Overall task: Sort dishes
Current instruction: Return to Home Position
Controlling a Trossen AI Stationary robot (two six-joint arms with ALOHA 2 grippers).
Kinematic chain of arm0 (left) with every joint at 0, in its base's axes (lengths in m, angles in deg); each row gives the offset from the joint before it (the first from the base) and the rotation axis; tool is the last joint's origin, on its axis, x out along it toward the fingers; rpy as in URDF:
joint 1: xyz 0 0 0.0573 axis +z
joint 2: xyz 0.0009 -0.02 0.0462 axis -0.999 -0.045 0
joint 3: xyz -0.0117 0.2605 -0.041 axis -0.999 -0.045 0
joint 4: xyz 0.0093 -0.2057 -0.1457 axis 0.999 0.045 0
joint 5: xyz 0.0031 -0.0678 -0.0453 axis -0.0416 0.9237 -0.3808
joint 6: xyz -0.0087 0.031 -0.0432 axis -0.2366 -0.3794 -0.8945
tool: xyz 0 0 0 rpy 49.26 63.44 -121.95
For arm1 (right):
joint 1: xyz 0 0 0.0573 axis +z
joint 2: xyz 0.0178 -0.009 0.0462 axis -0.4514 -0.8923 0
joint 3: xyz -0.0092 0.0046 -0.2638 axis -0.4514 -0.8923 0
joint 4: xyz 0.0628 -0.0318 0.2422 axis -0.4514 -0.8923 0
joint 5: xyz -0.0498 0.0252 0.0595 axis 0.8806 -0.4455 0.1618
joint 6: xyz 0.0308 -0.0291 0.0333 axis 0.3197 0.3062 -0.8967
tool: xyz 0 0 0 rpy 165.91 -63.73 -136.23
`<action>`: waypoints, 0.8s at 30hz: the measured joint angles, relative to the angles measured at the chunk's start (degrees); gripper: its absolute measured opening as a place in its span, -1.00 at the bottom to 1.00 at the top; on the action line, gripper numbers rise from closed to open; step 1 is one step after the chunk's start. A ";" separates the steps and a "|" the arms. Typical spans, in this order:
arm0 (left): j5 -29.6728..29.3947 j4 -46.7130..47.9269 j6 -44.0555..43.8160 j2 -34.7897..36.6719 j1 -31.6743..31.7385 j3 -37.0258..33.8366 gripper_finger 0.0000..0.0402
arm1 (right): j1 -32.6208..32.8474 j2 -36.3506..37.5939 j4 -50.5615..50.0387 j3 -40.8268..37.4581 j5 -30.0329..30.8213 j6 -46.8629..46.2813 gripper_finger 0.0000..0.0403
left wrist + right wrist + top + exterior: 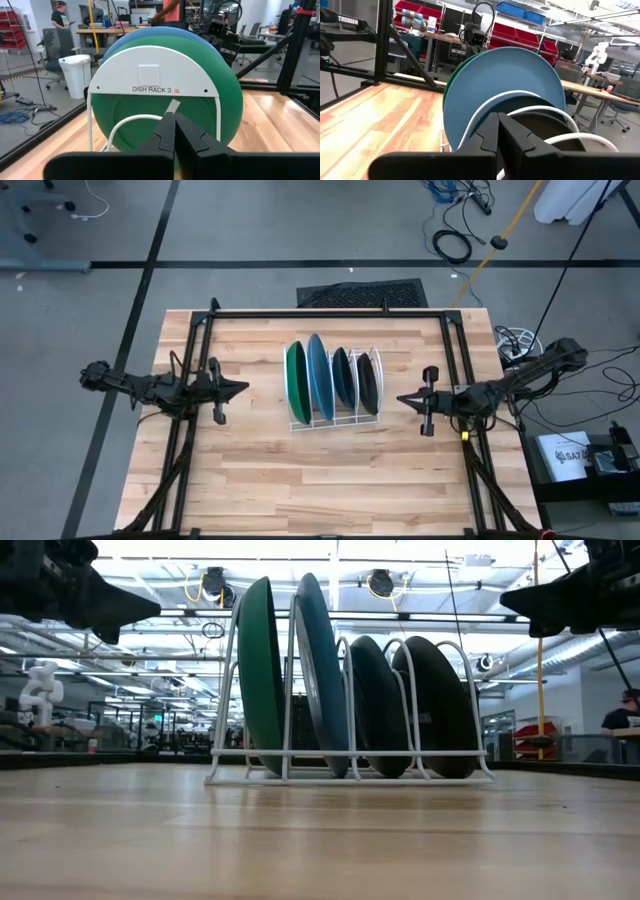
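I see all four standing on edge in the white rack (335, 420) at mid-table (300, 480): green plate (294, 383), light blue plate (319, 375), dark teal plate (343, 377) and black plate (367, 383), running toward 3 o'clock. My left gripper (243, 389) hovers at the rack's 9 o'clock and my right gripper (402, 398) at its 3 o'clock. Both have fingers pressed together, empty, and are apart from the rack.

Left wrist view: light blue plate (150, 35) mostly behind green plate (227, 100), only its rim visible.
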 joint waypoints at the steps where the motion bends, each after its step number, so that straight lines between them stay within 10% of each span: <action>1: -0.04 0.44 0.00 0.39 0.00 0.00 -0.99 | 0.00 1.93 -1.86 0.00 -0.05 0.00 -1.00; 12: -0.61 8.24 -1.89 5.10 -0.04 0.04 -0.99 | 0.03 27.44 -26.67 0.00 -1.55 -1.05 -1.00; 24: 0.68 11.07 -1.99 5.10 -0.04 -0.07 -0.99 | 0.04 27.73 -30.20 0.07 -3.51 -1.90 -1.00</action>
